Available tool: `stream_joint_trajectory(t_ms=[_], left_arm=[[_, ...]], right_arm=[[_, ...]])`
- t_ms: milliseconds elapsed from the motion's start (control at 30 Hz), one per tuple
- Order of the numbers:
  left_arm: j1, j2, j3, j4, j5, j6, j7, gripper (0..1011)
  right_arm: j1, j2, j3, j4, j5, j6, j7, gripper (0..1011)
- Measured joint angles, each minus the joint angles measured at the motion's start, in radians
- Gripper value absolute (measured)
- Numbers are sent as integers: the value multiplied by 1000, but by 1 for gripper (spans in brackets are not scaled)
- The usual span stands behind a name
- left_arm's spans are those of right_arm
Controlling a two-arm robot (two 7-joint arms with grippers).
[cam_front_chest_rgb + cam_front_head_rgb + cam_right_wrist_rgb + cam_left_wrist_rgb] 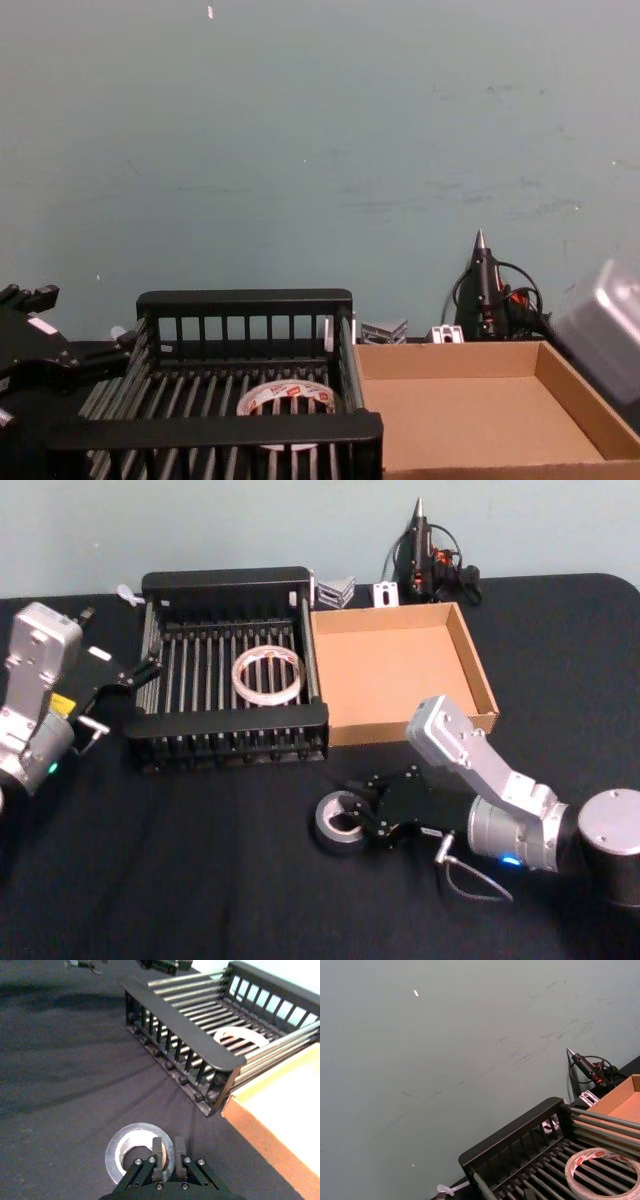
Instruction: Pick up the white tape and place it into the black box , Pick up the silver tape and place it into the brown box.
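The silver tape [338, 824] is held just above the black cloth in front of the two boxes. My right gripper [364, 815] is shut on its wall; in the right wrist view one finger is in the hole of the silver tape [125, 1152] and the other outside, with the right gripper [168, 1154] pinching the rim. The white tape [268, 675] lies flat on the slatted floor of the black box [230, 585]. Right of that stands the brown box [480, 670], nothing in it. My left gripper [122, 692] hangs open just outside the black box's left wall.
A black glue gun [420, 555] with cables and small metal brackets [335, 590] sit behind the boxes near the wall. Black cloth covers the table, with free room in front and to the right of the boxes.
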Motion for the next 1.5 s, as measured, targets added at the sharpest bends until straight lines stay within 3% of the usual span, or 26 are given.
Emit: stream_joint_trajectory(t_ms=[300, 433, 633, 733, 1000, 1233, 1433, 1500], left_arm=[[0, 0, 0, 0, 0, 0, 0, 1001], [0, 0, 0, 0, 0, 0, 0, 1001], [0, 0, 0, 0, 0, 0, 0, 1001], [0, 0, 0, 0, 0, 0, 0, 1001], [0, 0, 0, 0, 0, 0, 0, 1001], [0, 0, 0, 0, 0, 0, 0, 1001], [0, 0, 0, 0, 0, 0, 0, 1001], [0, 0, 0, 0, 0, 0, 0, 1001]], right_arm=[[-38, 54, 45, -79, 58, -40, 20, 149], [-61, 84, 91, -125, 107, -62, 19, 149], [-69, 94, 149, -150, 146, -78, -24, 149], [-41, 70, 174, -133, 151, -61, -76, 149], [47, -2, 178, -51, 118, -3, -159, 149], [167, -105, 153, 96, 56, 42, -224, 149], [287, -201, 122, 293, -3, 59, -263, 149], [308, -218, 117, 333, -12, 60, -268, 148]])
